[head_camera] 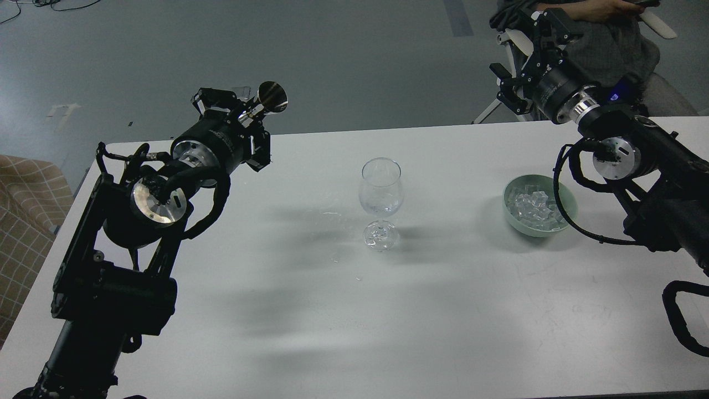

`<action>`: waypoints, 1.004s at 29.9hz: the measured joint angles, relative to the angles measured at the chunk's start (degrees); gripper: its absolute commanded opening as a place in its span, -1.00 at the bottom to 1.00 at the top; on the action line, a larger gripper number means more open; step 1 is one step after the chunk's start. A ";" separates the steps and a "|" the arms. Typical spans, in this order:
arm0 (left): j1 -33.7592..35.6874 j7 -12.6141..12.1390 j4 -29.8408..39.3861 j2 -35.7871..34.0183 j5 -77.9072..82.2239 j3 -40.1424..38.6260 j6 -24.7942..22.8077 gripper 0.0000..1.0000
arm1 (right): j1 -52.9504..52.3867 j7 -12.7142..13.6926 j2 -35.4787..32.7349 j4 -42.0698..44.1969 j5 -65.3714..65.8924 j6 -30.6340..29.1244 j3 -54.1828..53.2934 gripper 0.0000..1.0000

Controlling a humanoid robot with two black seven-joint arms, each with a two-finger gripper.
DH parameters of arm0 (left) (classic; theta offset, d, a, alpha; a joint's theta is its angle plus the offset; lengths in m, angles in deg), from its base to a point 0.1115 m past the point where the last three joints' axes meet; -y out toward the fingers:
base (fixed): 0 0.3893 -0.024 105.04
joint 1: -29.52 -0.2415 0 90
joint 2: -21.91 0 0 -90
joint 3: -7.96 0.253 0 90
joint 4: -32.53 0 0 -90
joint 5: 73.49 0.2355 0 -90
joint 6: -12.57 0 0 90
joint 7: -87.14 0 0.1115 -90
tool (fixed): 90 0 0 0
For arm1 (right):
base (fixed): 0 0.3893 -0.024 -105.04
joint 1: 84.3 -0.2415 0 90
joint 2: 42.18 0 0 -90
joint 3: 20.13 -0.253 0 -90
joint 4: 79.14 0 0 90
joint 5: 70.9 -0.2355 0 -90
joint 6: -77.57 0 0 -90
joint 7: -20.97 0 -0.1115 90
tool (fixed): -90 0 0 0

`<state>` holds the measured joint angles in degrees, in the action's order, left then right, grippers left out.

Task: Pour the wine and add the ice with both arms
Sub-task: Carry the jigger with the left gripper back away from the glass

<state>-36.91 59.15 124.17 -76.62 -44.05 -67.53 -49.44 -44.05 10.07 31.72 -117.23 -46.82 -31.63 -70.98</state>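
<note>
A clear stemmed wine glass [380,191] stands upright at the table's middle, with a little clear wine [379,209] at the bottom of its bowl. My left gripper [250,111] is at the table's far left edge, well left of the glass, shut on a silver double-cone jigger [271,98]. A pale green bowl [566,195] right of the glass holds a heap of clear ice cubes [533,206]. My right gripper [523,47] is raised behind the table's far right edge, beyond the bowl, with its fingers apart and nothing in it.
The white table [443,310] has a few small wet spots [332,213] left of the glass. A seated person [604,33] and a white chair frame [509,44] are behind my right gripper. A checked cloth [25,210] lies off the left edge.
</note>
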 measured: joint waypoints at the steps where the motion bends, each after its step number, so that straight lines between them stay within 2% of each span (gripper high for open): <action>1: -1.37 0.00 -0.24 -0.41 -0.49 -0.89 0.00 -1.00 | 0.02 0.00 0.00 0.00 0.00 0.00 0.00 1.00; 13: -14.73 0.00 -2.48 -0.24 -8.20 -12.07 0.00 -1.00 | 0.03 0.00 0.52 0.05 0.00 -0.02 0.13 1.00; 19: -18.41 0.06 -2.60 4.05 -15.25 -20.81 -0.43 -1.00 | 0.00 0.00 0.55 0.05 0.00 0.02 0.23 1.00; 23: -21.11 1.22 -2.61 7.84 -17.40 -25.18 -6.39 -1.00 | 0.01 0.00 0.55 0.05 0.00 0.05 0.30 1.00; 30: -25.06 4.08 -3.90 8.52 -19.00 -27.10 -19.35 -1.00 | 0.05 0.09 0.29 0.04 0.00 0.05 0.30 1.00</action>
<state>-61.97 63.23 120.27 -68.10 -63.05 -94.63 -68.79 -44.00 10.16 32.02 -117.19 -46.82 -31.58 -70.68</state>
